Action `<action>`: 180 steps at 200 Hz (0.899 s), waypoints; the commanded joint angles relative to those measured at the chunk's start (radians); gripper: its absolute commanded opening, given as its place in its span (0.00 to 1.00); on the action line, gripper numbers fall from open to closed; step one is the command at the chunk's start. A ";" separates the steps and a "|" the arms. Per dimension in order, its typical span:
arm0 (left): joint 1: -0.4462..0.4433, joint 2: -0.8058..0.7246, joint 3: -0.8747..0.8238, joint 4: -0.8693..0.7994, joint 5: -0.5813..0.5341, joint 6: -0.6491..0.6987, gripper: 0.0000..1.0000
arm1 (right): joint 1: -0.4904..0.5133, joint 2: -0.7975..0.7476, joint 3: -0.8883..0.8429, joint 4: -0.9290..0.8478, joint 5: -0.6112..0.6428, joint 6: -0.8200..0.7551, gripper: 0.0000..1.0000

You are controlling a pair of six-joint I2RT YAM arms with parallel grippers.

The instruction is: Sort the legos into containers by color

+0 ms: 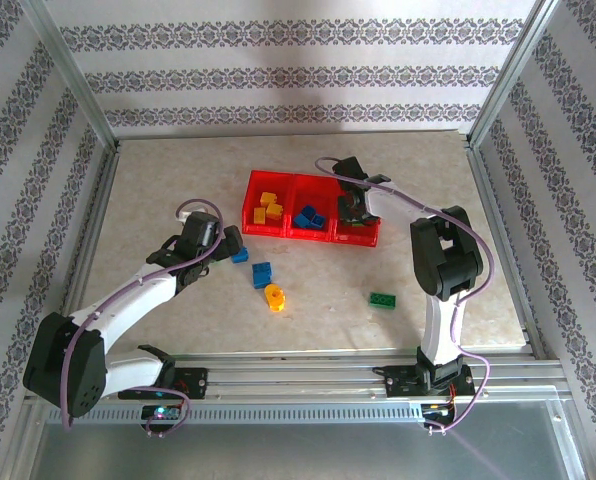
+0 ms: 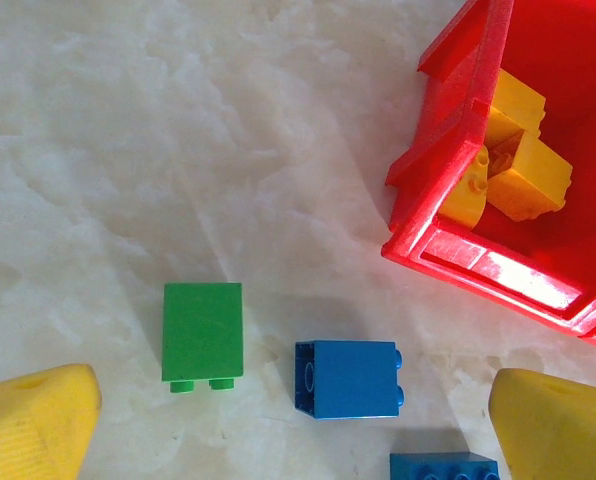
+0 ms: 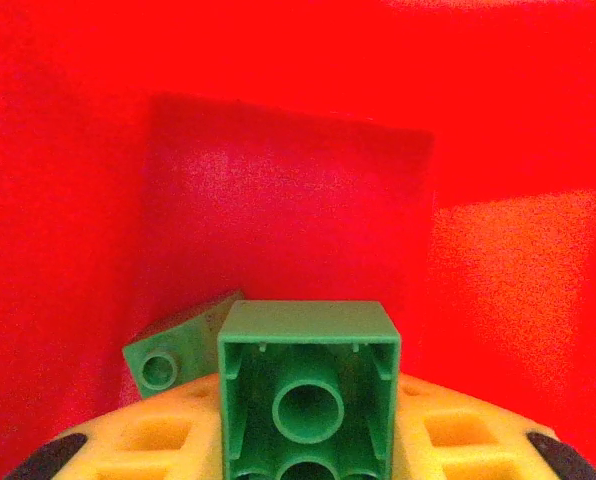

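The red tray (image 1: 308,236) of three containers lies at the table's middle back. Yellow legos (image 1: 269,208) sit in its left compartment and blue ones (image 1: 311,217) in the middle. My right gripper (image 1: 356,212) reaches down into the right compartment. Its yellow fingers (image 3: 158,435) are opening around a green lego (image 3: 308,390), with another green lego (image 3: 173,350) lying against the red wall (image 3: 298,200). My left gripper (image 1: 233,245) hangs open over the table, above a green lego (image 2: 202,330) and a blue lego (image 2: 346,378), touching neither.
Loose on the table are two blue legos (image 1: 240,254) (image 1: 262,273), a yellow one (image 1: 275,296) and two green ones (image 1: 383,299). The tray's left corner (image 2: 448,200) stands just right of my left gripper. Metal posts and papered walls enclose the table.
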 commanded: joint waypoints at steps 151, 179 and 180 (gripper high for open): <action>0.016 0.004 -0.011 0.020 0.017 -0.015 1.00 | 0.010 -0.212 -0.009 -0.040 0.004 0.000 0.59; 0.017 0.012 -0.008 0.024 0.020 -0.014 1.00 | 0.018 -0.286 -0.043 -0.034 -0.010 0.024 0.60; 0.017 0.011 -0.008 0.025 0.021 -0.014 1.00 | 0.018 -0.289 -0.046 -0.034 -0.010 0.025 0.60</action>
